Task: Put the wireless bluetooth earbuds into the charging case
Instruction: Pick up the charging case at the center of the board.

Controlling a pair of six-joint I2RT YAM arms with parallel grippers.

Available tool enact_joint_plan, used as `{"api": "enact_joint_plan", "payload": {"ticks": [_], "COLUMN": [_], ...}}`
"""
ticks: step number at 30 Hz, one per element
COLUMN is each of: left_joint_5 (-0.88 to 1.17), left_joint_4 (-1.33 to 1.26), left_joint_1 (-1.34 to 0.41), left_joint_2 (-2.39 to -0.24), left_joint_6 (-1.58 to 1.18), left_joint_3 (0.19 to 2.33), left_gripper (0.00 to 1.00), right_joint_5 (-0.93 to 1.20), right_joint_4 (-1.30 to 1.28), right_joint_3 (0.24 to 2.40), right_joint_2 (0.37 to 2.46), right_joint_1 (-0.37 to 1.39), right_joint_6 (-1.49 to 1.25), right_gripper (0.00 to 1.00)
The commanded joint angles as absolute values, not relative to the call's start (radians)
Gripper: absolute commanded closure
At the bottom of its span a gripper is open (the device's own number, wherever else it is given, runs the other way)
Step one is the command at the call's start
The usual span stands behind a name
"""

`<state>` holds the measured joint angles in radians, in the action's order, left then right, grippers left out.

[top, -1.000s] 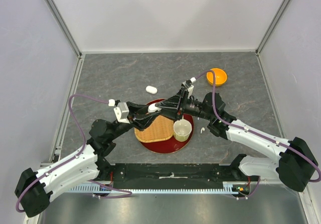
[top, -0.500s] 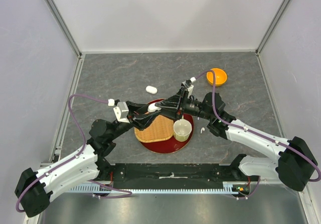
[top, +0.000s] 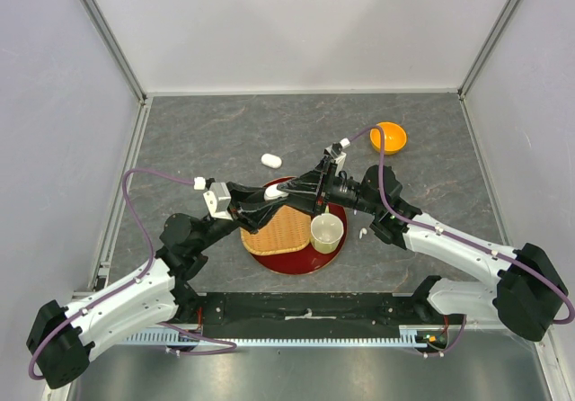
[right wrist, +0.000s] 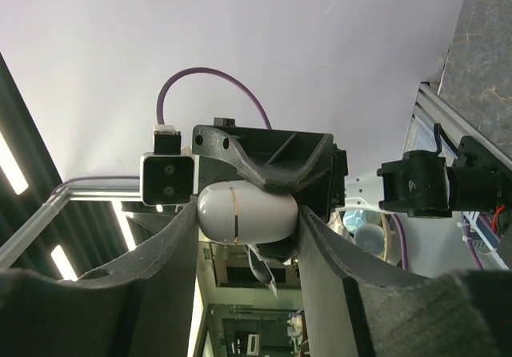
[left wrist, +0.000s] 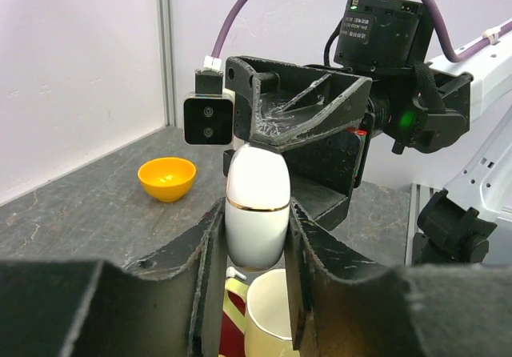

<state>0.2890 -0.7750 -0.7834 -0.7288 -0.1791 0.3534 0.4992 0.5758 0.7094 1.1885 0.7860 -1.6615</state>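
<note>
A white pebble-shaped charging case [top: 274, 191] with a gold seam is held in the air over the red plate [top: 269, 259], its lid closed. My left gripper [top: 267, 200] is shut on its lower half, seen in the left wrist view [left wrist: 258, 213]. My right gripper [top: 287, 191] is shut on the same case from the other side, seen in the right wrist view [right wrist: 244, 211]. One tiny white earbud [top: 362, 234] lies on the table right of the cream cup [top: 326, 231]; it also shows in the left wrist view [left wrist: 234, 273]. The other earbud lies on the table behind it, just below my right arm in the top view.
A wicker basket [top: 280, 232] and the cream cup stand on the red plate. A second white case [top: 270, 159] lies on the table behind the plate. An orange bowl [top: 389, 136] sits at the back right. Walls enclose the table on three sides.
</note>
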Motion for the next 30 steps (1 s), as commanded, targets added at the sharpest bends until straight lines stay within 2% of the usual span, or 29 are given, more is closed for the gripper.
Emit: {"api": "enact_joint_plan", "payload": {"ticks": [1, 8, 12, 15, 16, 18, 19, 22, 26, 30], "left_joint_5": [0.275, 0.282, 0.281, 0.273, 0.275, 0.272, 0.267, 0.259, 0.244, 0.238], "left_joint_4": [-0.833, -0.848, -0.845, -0.842, -0.842, -0.838, -0.835, -0.828, -0.825, -0.850], "left_joint_1": [-0.788, -0.788, -0.788, -0.788, -0.788, -0.788, -0.788, -0.788, -0.788, -0.788], "left_joint_2": [-0.736, -0.747, -0.741, -0.735, -0.730, -0.727, -0.720, -0.710, -0.675, -0.652], "left_joint_6": [-0.187, -0.186, -0.183, -0.179, -0.178, -0.178, -0.179, -0.183, -0.189, -0.206], "left_joint_3": [0.356, 0.359, 0.357, 0.354, 0.351, 0.348, 0.345, 0.333, 0.311, 0.287], "left_gripper": [0.70, 0.96, 0.98, 0.98, 0.98, 0.98, 0.98, 0.98, 0.98, 0.98], "right_joint_5": [0.502, 0.506, 0.505, 0.505, 0.503, 0.500, 0.486, 0.459, 0.398, 0.313], "right_joint_4": [0.634, 0.600, 0.583, 0.575, 0.575, 0.568, 0.563, 0.531, 0.329, 0.088], "right_joint_3": [0.715, 0.709, 0.707, 0.703, 0.703, 0.703, 0.703, 0.713, 0.782, 0.857], "right_joint_2": [1.181, 1.187, 1.190, 1.192, 1.190, 1.187, 1.175, 1.145, 1.088, 1.034], "right_joint_1": [0.788, 0.788, 0.788, 0.790, 0.788, 0.788, 0.788, 0.787, 0.778, 0.778], "right_joint_6": [-1.678, -1.672, -1.666, -1.666, -1.658, -1.648, -1.640, -1.571, -1.386, -1.102], "right_gripper": [0.87, 0.86, 0.83, 0.67, 0.58, 0.48, 0.38, 0.25, 0.19, 0.18]}}
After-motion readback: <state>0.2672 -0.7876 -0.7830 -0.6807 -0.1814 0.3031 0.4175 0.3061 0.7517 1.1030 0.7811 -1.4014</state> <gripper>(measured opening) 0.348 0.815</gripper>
